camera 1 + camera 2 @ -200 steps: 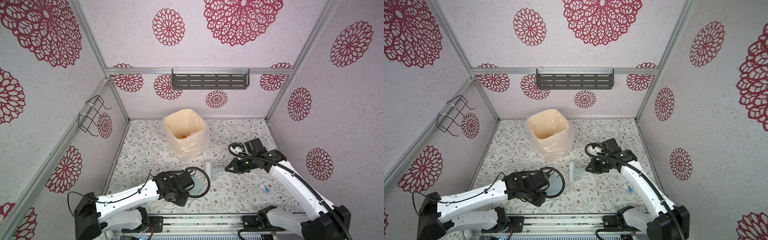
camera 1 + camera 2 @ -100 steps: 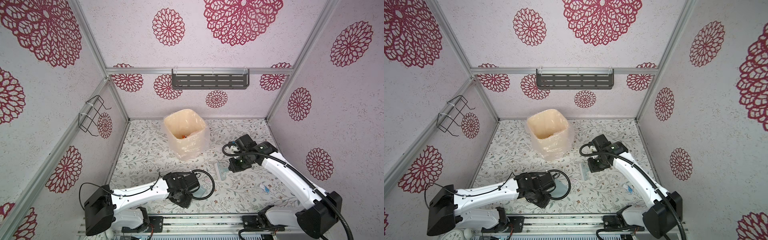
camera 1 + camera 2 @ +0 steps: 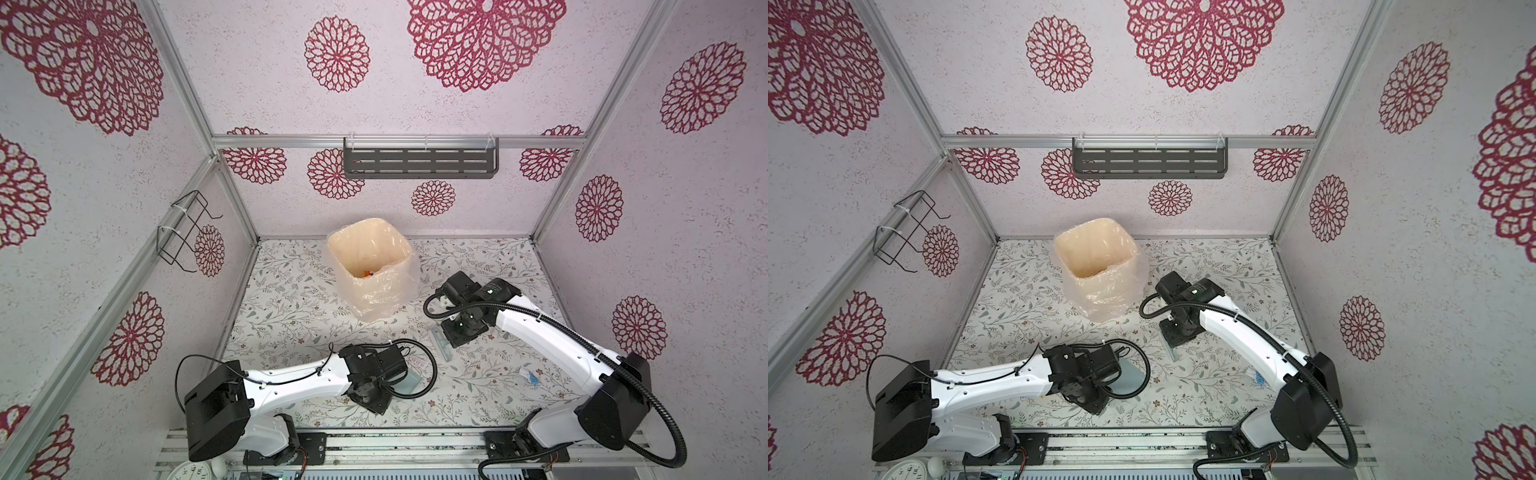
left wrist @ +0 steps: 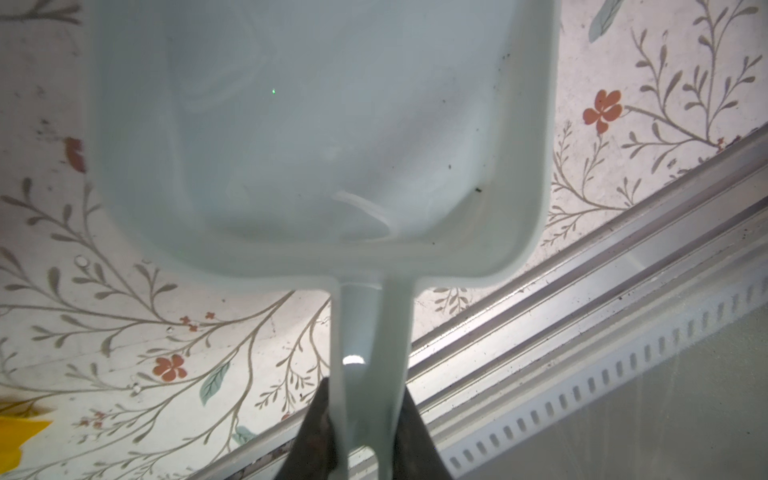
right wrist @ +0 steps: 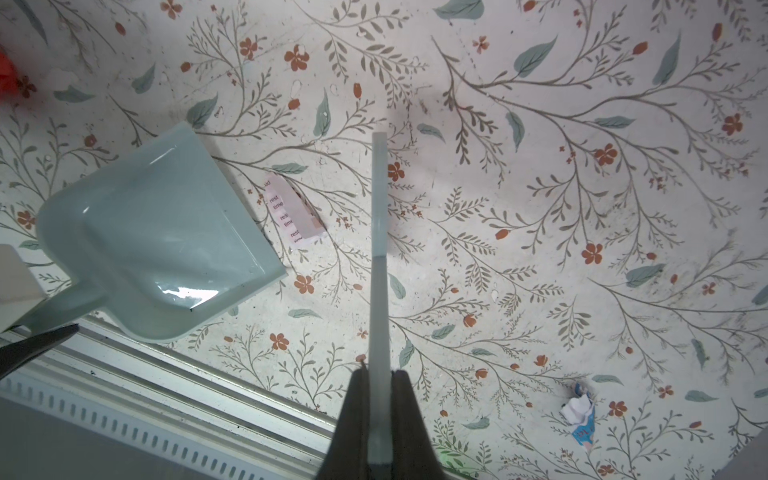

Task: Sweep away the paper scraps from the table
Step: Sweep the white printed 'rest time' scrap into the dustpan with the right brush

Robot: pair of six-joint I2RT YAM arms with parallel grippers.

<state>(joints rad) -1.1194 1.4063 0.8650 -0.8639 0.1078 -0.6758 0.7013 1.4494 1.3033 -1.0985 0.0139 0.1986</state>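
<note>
Dustpan (image 5: pixel 158 241), clamped by the left gripper (image 4: pixel 365 390), and brush (image 5: pixel 379 249), pinched by the right gripper (image 5: pixel 379 374), have edged rightward; some paper scraps (image 3: pixel 366 273) lie in the bin (image 3: pixel 374 299), others remain on the table (image 3: pixel 291 316), the nearest scrap (image 3: pixel 417 363) at the dustpan's 12 o'clock.

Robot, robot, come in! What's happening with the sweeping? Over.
Left gripper shut on dustpan handle, right gripper shut on brush. Printed scrap on table beside dustpan lip; blue-marked scrap farther off. Nothing between brush and printed scrap.
</note>
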